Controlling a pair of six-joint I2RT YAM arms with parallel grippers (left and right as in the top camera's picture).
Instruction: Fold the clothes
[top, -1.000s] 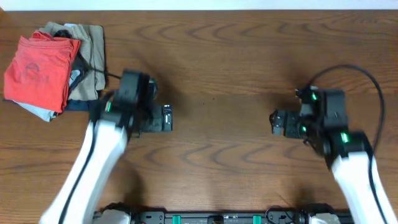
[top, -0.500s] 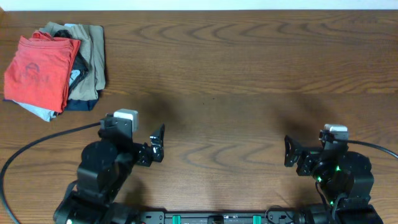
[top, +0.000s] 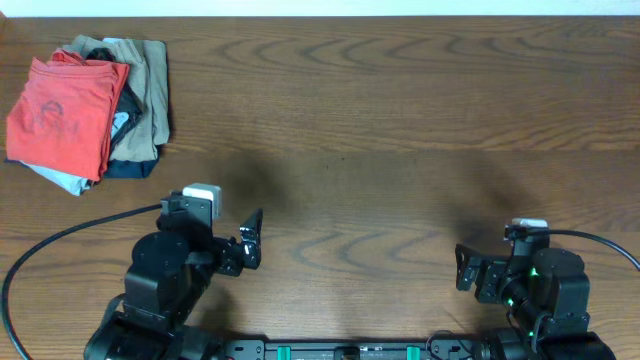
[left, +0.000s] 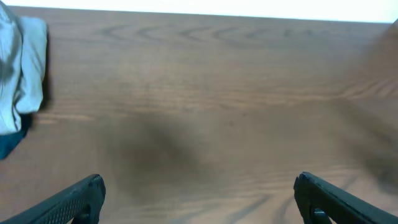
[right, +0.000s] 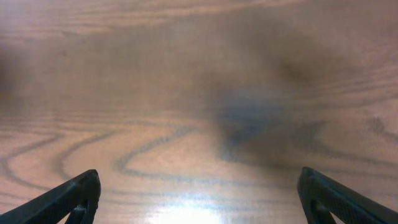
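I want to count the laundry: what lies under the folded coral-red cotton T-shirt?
Under the folded coral-red T-shirt, edges show: a tan garment, a pale grey-blue cloth, a dark navy piece. Their covered parts, and anything more below, are hidden.

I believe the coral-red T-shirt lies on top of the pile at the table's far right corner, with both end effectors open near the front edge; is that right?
No: the pile is at the far left corner. The overhead view shows the coral-red T-shirt on top of it, with the left end effector and right end effector open near the front edge.
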